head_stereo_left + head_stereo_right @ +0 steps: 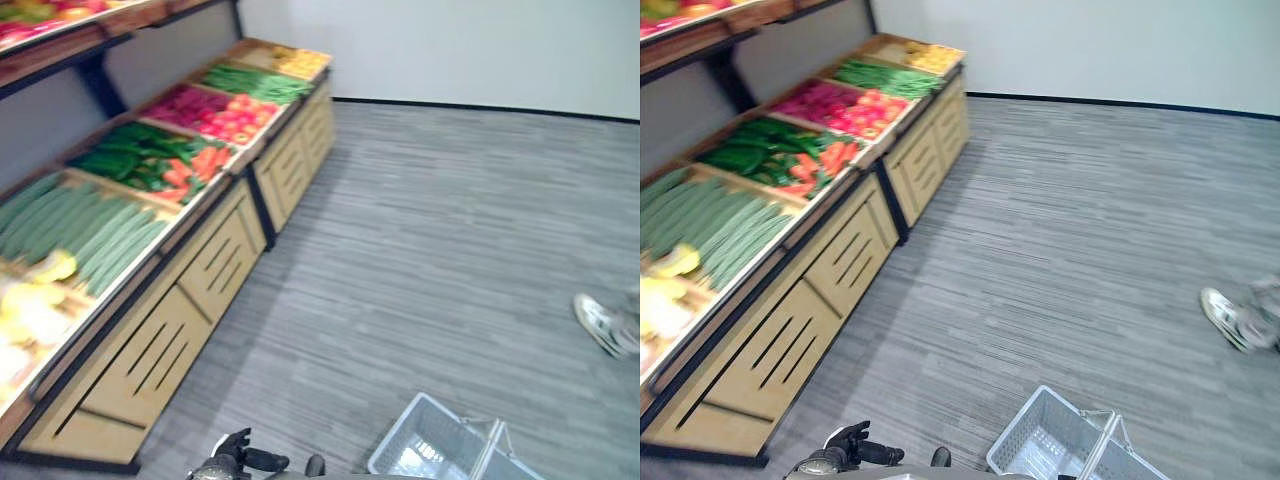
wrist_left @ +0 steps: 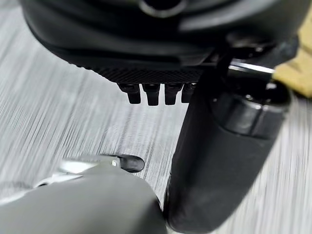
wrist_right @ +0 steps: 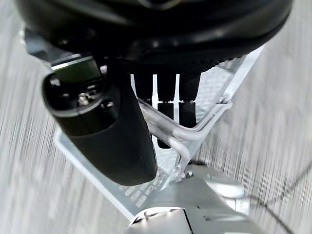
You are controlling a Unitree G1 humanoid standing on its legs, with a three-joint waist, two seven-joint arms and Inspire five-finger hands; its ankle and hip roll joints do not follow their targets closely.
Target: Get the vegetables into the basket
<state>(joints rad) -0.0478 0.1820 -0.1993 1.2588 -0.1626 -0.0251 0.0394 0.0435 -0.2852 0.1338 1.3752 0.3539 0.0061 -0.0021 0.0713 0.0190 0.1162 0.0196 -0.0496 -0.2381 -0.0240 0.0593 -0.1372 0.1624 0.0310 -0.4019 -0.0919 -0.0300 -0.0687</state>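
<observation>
A long wooden produce stand (image 1: pixel 190 290) runs along the left. Its crates hold long green cucumbers (image 1: pixel 85 225), dark green vegetables (image 1: pixel 130 155) beside orange carrots (image 1: pixel 198 163), red and pink produce (image 1: pixel 220 112), green beans (image 1: pixel 255 82) and yellow produce (image 1: pixel 300 62). A light grey basket (image 1: pixel 430 450) hangs low on the right, well away from the stand. In the right wrist view my right hand (image 3: pixel 112 136) has its fingers (image 3: pixel 165 112) curled round the basket's wire handle (image 3: pixel 200 130). My left hand (image 1: pixel 232 452) hangs low over the floor near the stand's front, fingers (image 2: pixel 152 93) relaxed and holding nothing.
Grey striped floor (image 1: pixel 430 250) stretches wide to the right of the stand. A person's white shoe (image 1: pixel 603 325) stands at the right edge. An upper shelf (image 1: pixel 70 35) with more produce overhangs the stand's back. A white wall (image 1: pixel 460 45) closes the far end.
</observation>
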